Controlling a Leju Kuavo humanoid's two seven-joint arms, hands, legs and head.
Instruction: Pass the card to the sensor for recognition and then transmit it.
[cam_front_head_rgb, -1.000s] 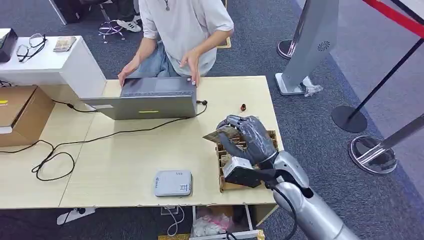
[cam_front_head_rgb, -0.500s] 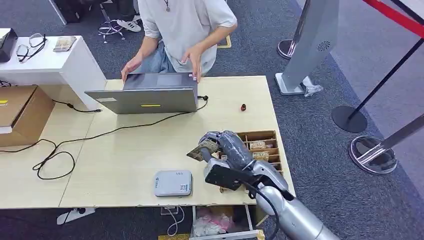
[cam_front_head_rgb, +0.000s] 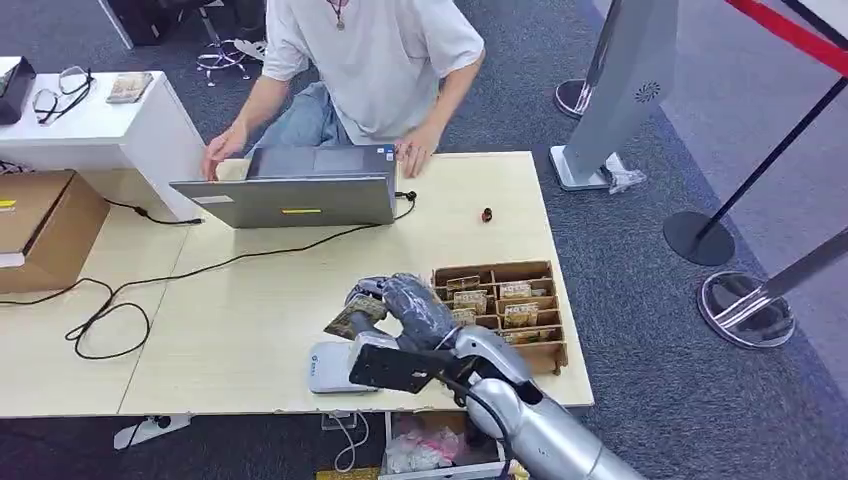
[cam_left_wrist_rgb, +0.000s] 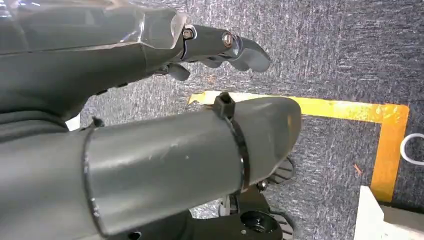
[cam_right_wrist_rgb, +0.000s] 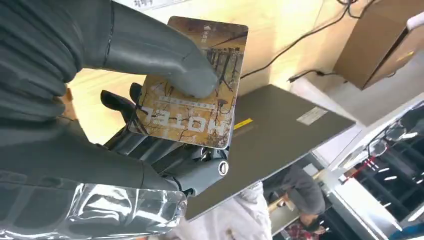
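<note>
We have the card (cam_front_head_rgb: 356, 314) pinched under the thumb of our right hand (cam_front_head_rgb: 405, 305) just above the reader (cam_front_head_rgb: 330, 368) on the worktop (cam_front_head_rgb: 250, 320) (left hand (cam_left_wrist_rgb: 220, 45) hangs empty, fingers apart), and a tilted, loose pinch could let it slide off before it scans.

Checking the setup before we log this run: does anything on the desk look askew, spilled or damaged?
Nothing stands out. The card is held tilted in the right hand above the sensor, the wooden card box stands upright, and the laptop lies square on the table.
</note>
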